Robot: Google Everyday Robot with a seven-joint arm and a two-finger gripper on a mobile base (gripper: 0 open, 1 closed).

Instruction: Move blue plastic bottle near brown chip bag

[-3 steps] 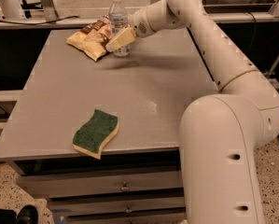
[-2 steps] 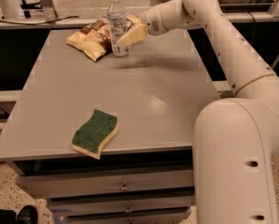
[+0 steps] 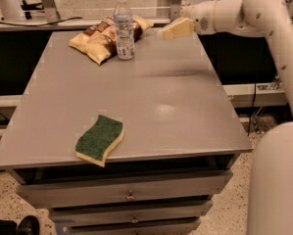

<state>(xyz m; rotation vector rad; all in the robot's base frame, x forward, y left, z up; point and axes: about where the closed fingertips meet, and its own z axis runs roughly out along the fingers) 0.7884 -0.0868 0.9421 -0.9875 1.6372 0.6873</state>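
Note:
The blue plastic bottle (image 3: 123,27) stands upright near the table's far edge, white cap on top, pale label around its middle. It stands right against the brown chip bag (image 3: 98,38), which lies crinkled to its left and behind it, dark brown with pale yellow edges. My gripper (image 3: 166,30) is above the far edge of the table, to the right of the bottle and apart from it, with nothing in it. The white arm reaches in from the right.
A green-and-yellow sponge (image 3: 100,139) lies near the front edge of the grey table (image 3: 185,106). Drawers sit below the tabletop. My white base (image 3: 278,180) fills the lower right. A rail and chair legs stand behind the table.
My gripper has drawn back from the bottle to the right. The bottle stays standing beside the chip bag.

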